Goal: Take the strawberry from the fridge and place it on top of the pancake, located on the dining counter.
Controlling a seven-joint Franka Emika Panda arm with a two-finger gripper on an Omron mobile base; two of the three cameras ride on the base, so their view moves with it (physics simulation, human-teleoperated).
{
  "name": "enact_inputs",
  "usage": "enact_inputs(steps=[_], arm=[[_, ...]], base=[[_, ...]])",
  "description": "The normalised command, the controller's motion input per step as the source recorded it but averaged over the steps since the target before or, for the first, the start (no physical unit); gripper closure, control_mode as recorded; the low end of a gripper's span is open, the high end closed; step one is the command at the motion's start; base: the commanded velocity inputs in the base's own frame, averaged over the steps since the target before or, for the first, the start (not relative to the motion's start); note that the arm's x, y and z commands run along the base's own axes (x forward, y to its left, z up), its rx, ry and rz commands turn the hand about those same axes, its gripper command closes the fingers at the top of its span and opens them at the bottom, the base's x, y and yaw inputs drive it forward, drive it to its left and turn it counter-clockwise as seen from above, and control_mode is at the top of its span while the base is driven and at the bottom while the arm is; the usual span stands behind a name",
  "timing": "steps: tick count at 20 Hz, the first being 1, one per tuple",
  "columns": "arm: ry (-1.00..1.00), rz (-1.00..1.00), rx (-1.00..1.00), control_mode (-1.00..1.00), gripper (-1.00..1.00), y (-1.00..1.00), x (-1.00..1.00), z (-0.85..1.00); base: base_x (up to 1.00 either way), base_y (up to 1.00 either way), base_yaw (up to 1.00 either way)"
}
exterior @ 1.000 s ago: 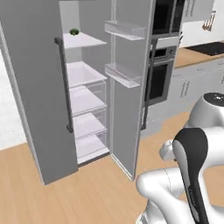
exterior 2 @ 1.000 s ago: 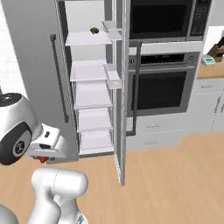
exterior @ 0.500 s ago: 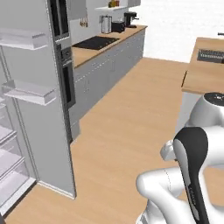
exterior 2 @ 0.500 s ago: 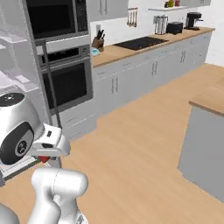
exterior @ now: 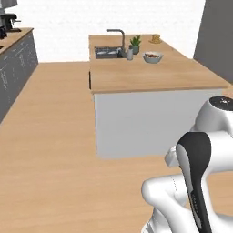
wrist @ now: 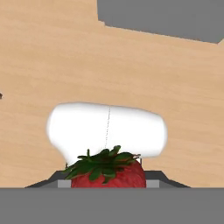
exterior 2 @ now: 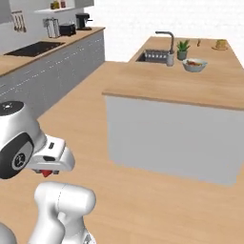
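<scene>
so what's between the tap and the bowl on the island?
A small potted plant stands between the tap and the bowl in the right base view; the left base view shows it too.

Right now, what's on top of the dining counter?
On the dining counter: a sink with a tall faucet, a small potted plant, a bowl, and the pancake at the far end. The bowl's contents are too small to identify.
</scene>
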Motion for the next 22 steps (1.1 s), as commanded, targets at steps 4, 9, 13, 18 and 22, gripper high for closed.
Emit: enact_inputs(steps=[4, 9, 13, 18, 22], arm=[[0.00, 0.00, 0.00, 1.00, 1.00, 0.00, 0.00, 0.00], [0.00, 0.00, 0.00, 1.00, 1.00, 0.00, 0.00, 0.00], [0.00, 0.00, 0.00, 1.00, 1.00, 0.00, 0.00, 0.00], [0.00, 0.00, 0.00, 1.00, 1.00, 0.00, 0.00, 0.00], [0.00, 0.00, 0.00, 1.00, 1.00, 0.00, 0.00, 0.00]], base=[[0.04, -1.00, -0.66], [0.48, -1.00, -0.41], [0.86, -1.00, -0.12], [1.00, -1.00, 0.00], [1.00, -1.00, 0.19]])
